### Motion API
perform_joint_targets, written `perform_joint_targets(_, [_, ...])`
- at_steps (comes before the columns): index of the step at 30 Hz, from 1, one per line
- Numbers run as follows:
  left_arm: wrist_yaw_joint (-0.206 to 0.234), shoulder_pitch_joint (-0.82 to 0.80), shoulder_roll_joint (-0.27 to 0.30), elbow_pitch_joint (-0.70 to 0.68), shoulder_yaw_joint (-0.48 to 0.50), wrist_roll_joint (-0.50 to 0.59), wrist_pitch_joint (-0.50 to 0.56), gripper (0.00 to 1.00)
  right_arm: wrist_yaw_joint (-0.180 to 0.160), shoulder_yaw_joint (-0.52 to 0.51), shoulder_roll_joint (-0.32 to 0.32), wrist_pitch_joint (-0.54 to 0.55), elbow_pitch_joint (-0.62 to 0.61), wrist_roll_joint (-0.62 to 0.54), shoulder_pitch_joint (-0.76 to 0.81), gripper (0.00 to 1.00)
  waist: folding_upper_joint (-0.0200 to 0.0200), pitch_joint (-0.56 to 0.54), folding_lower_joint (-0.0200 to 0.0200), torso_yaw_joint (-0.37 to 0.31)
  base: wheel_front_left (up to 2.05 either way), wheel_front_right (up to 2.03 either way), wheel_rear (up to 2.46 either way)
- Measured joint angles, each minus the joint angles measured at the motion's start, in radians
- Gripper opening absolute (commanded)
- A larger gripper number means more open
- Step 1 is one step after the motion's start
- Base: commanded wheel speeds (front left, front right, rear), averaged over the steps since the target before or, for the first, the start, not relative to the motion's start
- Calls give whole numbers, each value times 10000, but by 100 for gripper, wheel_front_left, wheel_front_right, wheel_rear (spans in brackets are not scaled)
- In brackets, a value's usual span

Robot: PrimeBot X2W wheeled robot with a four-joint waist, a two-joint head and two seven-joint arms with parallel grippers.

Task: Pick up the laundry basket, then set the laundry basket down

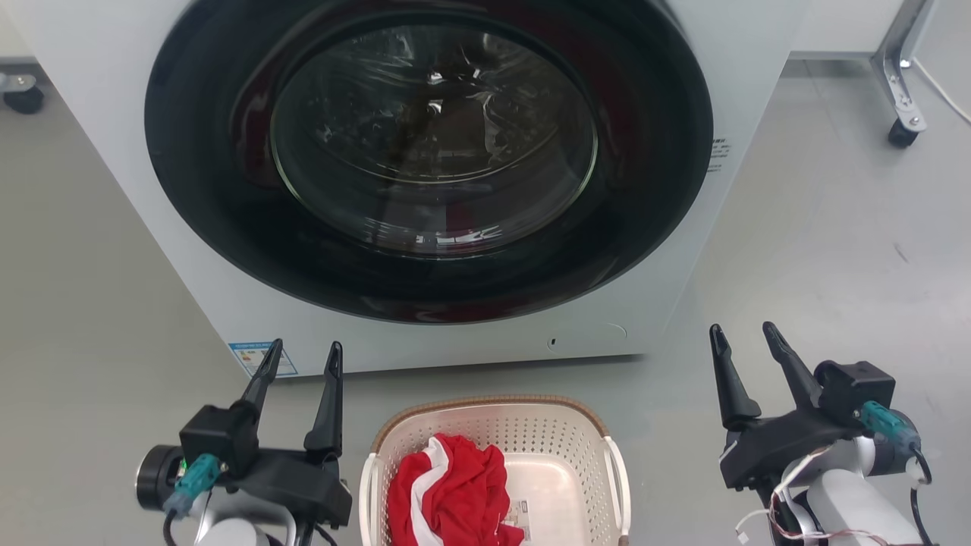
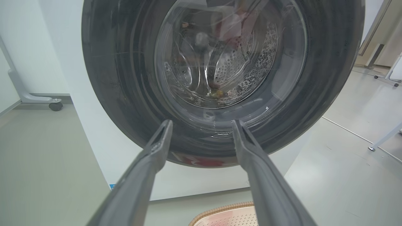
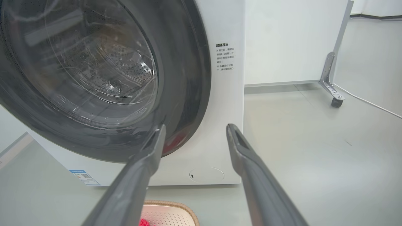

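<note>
The laundry basket (image 1: 546, 440), cream-white and perforated with a brown woven-look rim, stands on the floor at the bottom centre of the head view, holding a red and white garment (image 1: 451, 485). Its rim also peeks in at the bottom of the left wrist view as the basket (image 2: 224, 212) and of the right wrist view as the basket (image 3: 171, 210). My left gripper (image 1: 301, 355) is open to the basket's left, holding nothing. My right gripper (image 1: 745, 337) is open to its right, also holding nothing. Both hover apart from the basket, fingers pointing toward the washing machine.
A large white washing machine (image 1: 190, 250) with a round dark glass door (image 1: 428, 144) stands just behind the basket. Wheeled metal frame legs (image 1: 903, 98) stand at the far right, and a caster (image 1: 23, 95) at the far left. Grey floor lies on both sides.
</note>
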Motion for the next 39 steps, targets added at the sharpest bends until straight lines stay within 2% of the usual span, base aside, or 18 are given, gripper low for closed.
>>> perform_joint_targets(9, [259,1384,146,-1678,244,389,-2,100,-314,-311,-161,-2,-2000,-594,1132,100,1,-331,0,-50,0,0,0])
perform_joint_targets(19, [387,2205,144,-2585,499,533,-2,100,-516,-754,-244,-33,-3455,-1055,2279,100,1,-484,1,-92,0,0,0])
perform_joint_targets(39, [514,2964,94,-3057,815,600,286,100,-642,-1335,-244,-44,-4117,-1423,3219,100,0,-521,1,-94,0,0,0])
